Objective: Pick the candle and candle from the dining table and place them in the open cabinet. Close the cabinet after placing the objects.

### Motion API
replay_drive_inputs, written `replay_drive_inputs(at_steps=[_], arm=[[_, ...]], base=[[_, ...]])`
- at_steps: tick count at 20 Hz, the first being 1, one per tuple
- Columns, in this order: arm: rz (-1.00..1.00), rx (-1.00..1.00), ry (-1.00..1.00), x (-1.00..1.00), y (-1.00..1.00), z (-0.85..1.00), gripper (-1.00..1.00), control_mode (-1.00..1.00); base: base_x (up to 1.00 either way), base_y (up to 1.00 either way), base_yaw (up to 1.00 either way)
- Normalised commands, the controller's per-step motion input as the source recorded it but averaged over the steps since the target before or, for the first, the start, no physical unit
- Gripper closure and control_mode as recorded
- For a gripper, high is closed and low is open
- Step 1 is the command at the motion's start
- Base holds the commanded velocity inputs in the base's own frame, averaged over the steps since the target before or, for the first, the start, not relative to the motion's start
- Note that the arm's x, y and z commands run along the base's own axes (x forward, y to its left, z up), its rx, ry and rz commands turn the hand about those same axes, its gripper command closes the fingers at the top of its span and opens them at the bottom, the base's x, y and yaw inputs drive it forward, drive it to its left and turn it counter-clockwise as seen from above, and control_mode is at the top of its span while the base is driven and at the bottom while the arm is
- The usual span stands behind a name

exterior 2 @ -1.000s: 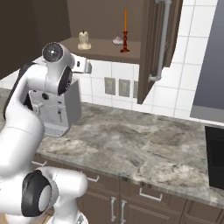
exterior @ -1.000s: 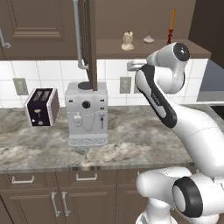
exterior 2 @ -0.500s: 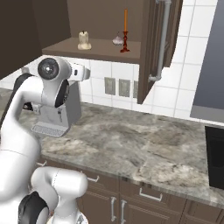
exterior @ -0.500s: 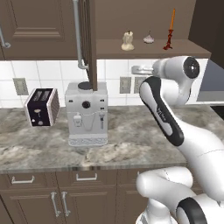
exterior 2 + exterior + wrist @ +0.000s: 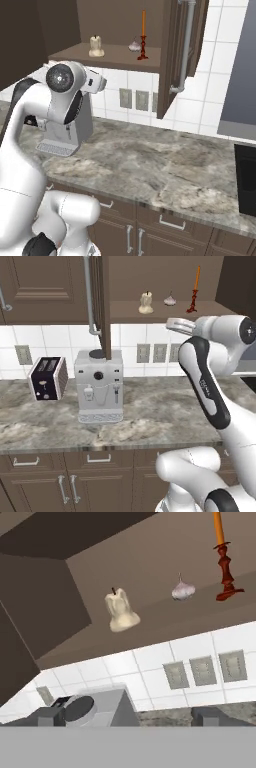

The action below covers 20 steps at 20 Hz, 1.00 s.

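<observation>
On the open cabinet [image 5: 170, 306] shelf, taken as landmark, the cream candle [image 5: 146, 303] stands at the left. A small garlic bulb [image 5: 170, 300] sits right of it, and the orange taper candle [image 5: 194, 290] stands at the right end. Below the shelf, the coffee machine [image 5: 99, 385] rests on the worktop [image 5: 150, 416]. The pincer [image 5: 176, 324], just under the shelf's front edge, has its fingers spread apart, holding nothing.

Orange taper [image 5: 197, 276] (red holder), cream candle [image 5: 146, 303], dark brown cabinet [image 5: 50, 286].
</observation>
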Motion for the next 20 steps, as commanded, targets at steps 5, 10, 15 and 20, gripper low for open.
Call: replay_drive_inputs(at_steps=[5, 10, 15, 20], arm=[[-0.08, 0.20, 0.00, -0.68, -0.15, 0.13, -1.00, -1.00], [-0.08, 0.23, 0.00, -0.68, -0.12, 0.03, -1.00, -1.00], [-0.01, 0.19, -0.01, -0.56, -0.27, 0.00, -1.00, -1.00], [0.00, 0.12, -0.05, -0.70, -0.32, 0.08, -1.00, -1.00]], base=[[0.00, 0.00, 0.00], [0.00, 0.00, 0.00], [0.00, 0.00, 0.00], [0.00, 0.00, 0.00]])
